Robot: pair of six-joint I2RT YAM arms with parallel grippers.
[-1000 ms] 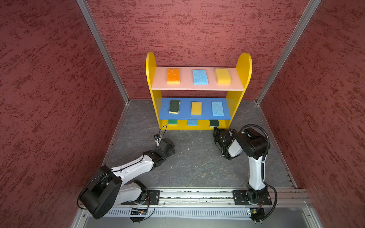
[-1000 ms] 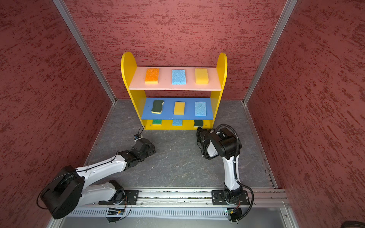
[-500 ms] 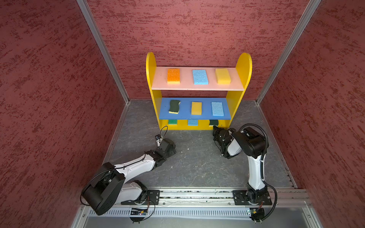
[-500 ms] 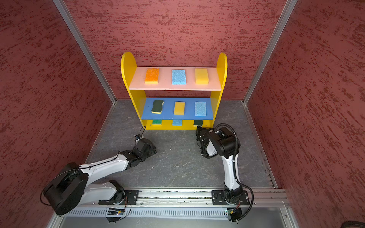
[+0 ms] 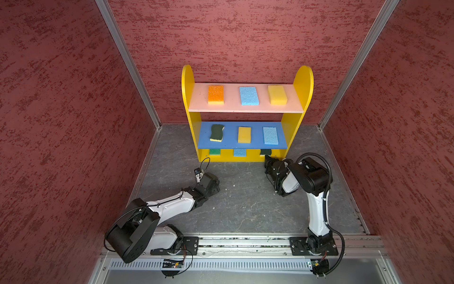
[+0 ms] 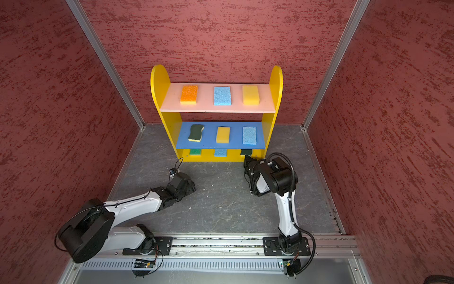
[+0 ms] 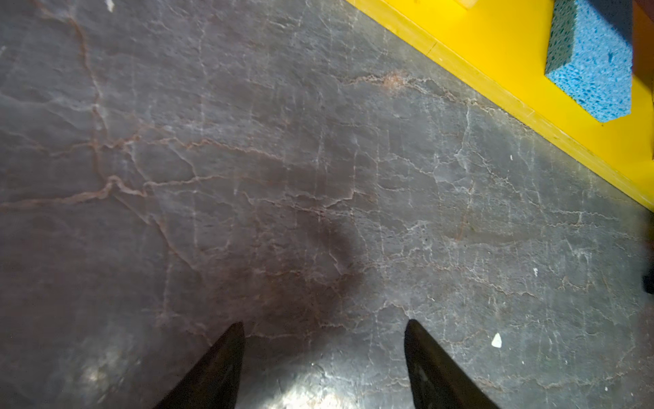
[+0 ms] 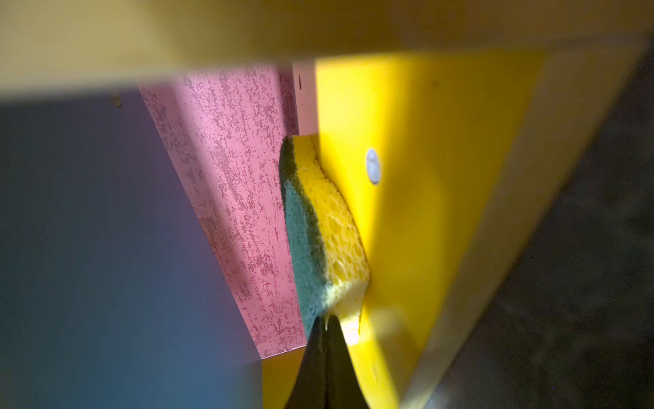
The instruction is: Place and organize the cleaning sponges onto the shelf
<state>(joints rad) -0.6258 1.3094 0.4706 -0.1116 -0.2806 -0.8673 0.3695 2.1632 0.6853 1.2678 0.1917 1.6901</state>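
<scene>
1. Right wrist view: the right gripper (image 8: 325, 320) has its jaws pressed together, tips touching the near end of the scourer (image 8: 318, 230). I cannot tell whether a sliver of foam is nipped between them.
2. The scourer lies straight ahead of the tips on the shelf's yellow base (image 8: 424, 219). Its long axis runs on from the fingers toward the back, yellow foam against the base.
3. In a top view this gripper sits at the right end of the shelf (image 5: 303, 81), at the bottom row, so the right arm is the nearer one. Any further nudge, I judge, goes inward along that axis.
4. The left gripper (image 7: 325, 323) stands wide and empty over bare floor (image 7: 247, 177), well apart from the scourer. A blue sponge (image 7: 594, 63) on the base is nearer to it.
5. In both top views the blue board (image 5: 231, 141) covers all but the front ends of the bottom row, the green sponge (image 5: 215, 152) included. How deep the scourer sits cannot be read there.
6. A blurred yellowish band (image 8: 212, 32) cuts off the upper part of the right wrist view.
</scene>
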